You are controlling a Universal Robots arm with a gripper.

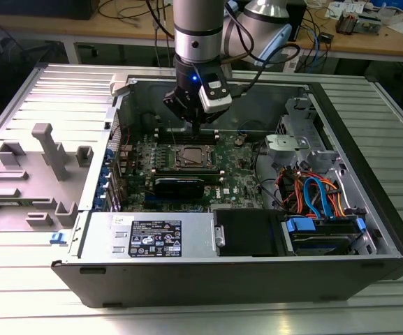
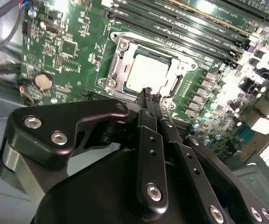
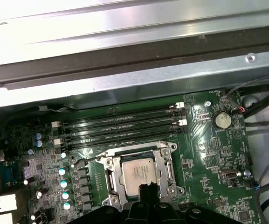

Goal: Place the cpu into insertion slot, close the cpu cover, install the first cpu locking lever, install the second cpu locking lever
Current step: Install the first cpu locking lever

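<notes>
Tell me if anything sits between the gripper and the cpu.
Nothing visible does. In the second wrist view the gripper hangs over the edge of the insertion slot, and the cpu lies in it, its silver top bare inside the window of the cpu cover.

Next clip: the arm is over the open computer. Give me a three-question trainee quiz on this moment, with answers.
1. True or false: the cpu lies loose on the grey table outside the computer case.
2. Pick one. In the second wrist view the gripper points its tips at: A the round coin battery; B the edge of the cpu cover; C the orange and blue cables.
3. Fill in: the gripper is ___ (open or shut).
Key: 1 false, it sits framed by the cpu cover on the motherboard; 2 B; 3 shut.
</notes>
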